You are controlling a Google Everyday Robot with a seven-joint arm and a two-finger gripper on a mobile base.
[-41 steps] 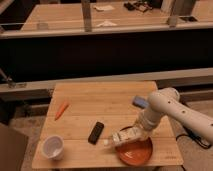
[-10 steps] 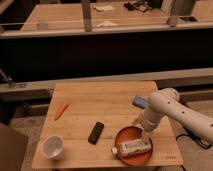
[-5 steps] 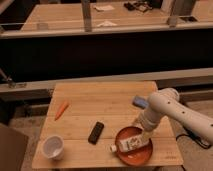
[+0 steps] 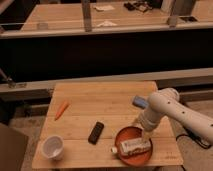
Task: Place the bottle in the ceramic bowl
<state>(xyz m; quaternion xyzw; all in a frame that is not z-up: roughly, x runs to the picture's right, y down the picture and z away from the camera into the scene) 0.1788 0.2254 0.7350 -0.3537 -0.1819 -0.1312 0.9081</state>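
A white bottle (image 4: 133, 146) with a label lies on its side inside the orange-red ceramic bowl (image 4: 121, 136), at the front right of the wooden table (image 4: 100, 100). My gripper (image 4: 145, 132) hangs from the white arm that comes in from the right. It is just above the bowl's far right rim, open and empty, and a little apart from the bottle.
A blue object (image 4: 140, 102) lies behind the arm's wrist. A black oblong device (image 4: 96, 132) lies left of the bowl. A white cup (image 4: 53, 148) stands at the front left and an orange carrot (image 4: 61, 110) lies at the left. A dark counter runs behind the table.
The bottle, held over the bowl's left rim 4 s ago, now lies in the bowl. Over the last second the gripper stays near the bowl's right rim; the bottle has turned a little.
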